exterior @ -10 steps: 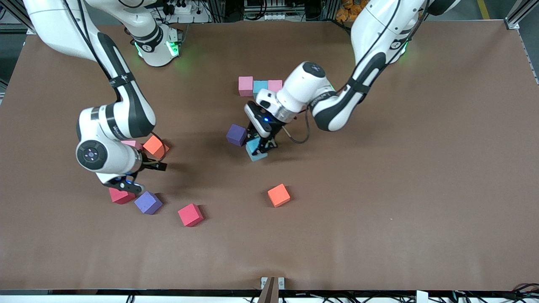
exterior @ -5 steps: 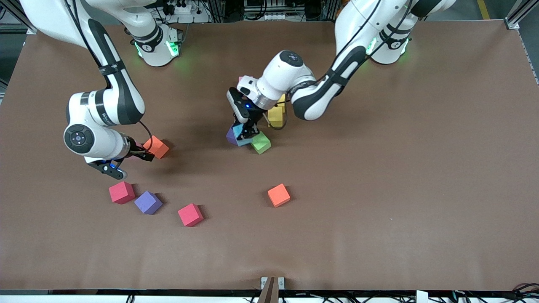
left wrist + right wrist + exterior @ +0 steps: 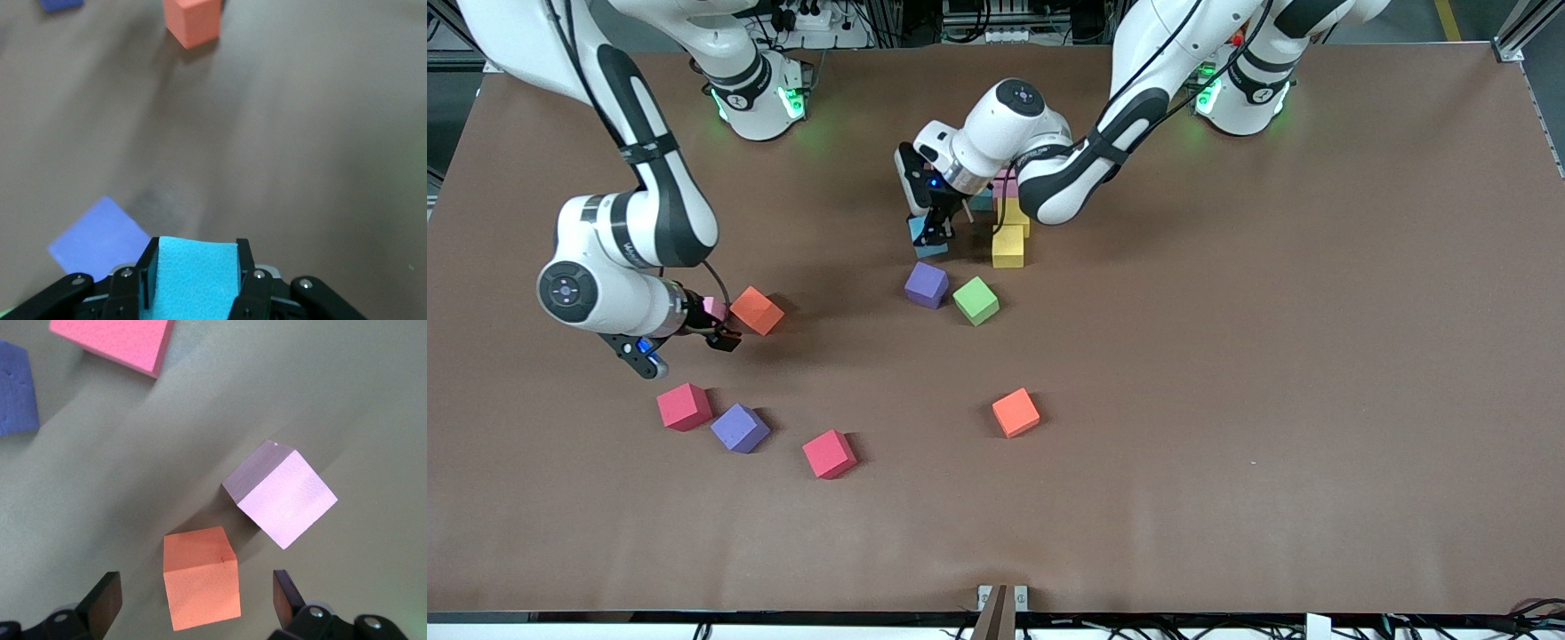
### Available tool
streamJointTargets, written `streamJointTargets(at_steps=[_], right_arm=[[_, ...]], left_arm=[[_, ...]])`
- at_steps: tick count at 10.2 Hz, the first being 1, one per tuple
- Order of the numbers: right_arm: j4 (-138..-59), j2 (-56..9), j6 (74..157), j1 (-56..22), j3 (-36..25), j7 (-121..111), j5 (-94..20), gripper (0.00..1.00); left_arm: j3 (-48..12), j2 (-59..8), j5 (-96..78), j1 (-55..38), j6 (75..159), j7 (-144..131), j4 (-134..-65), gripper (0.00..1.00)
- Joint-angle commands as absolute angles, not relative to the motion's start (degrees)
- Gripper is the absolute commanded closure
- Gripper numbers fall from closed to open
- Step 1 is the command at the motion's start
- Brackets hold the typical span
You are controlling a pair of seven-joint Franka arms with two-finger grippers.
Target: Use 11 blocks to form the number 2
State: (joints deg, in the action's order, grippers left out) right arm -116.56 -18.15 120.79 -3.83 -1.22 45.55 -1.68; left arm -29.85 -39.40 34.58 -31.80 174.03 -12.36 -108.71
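A light blue block (image 3: 192,277) was held clamped in the left gripper (image 3: 932,233) near the desk's middle, well above it, faces square to the fingers. The right gripper (image 3: 193,597) was spread wide over an orange block (image 3: 200,583); a pink block (image 3: 283,497) beside it was seen clearly only from the right wrist.

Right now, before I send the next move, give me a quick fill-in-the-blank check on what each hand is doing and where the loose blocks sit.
1. The left hand is shut on a ____ block.
2. The right hand is open over an ____ block, with a pink block beside it.
3. The green block lies beside a ____ block, both nearer the front camera than the yellow blocks.

Missing words: light blue; orange; purple
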Motion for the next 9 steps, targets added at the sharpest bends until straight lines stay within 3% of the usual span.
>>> streamJointTargets(at_steps=[1,4,9], right_arm=[[-118.3,-16.26,121.29,-3.25,-0.53,46.49,-4.38,0.0],[-117.95,-16.26,121.03,-3.69,-0.09,46.58,-5.45,0.0],[-116.1,-17.14,122.61,-3.6,2.9,46.4,-5.45,0.0]], left_arm=[[-30.59,-35.95,34.28,-30.41,173.32,-11.52,-113.46,0.86],[-33.65,-33.84,34.28,-27.0,169.47,-11.34,-116.62,0.86],[-36.04,-34.19,34.19,-23.39,164.09,-5.38,-115.67,0.86]])
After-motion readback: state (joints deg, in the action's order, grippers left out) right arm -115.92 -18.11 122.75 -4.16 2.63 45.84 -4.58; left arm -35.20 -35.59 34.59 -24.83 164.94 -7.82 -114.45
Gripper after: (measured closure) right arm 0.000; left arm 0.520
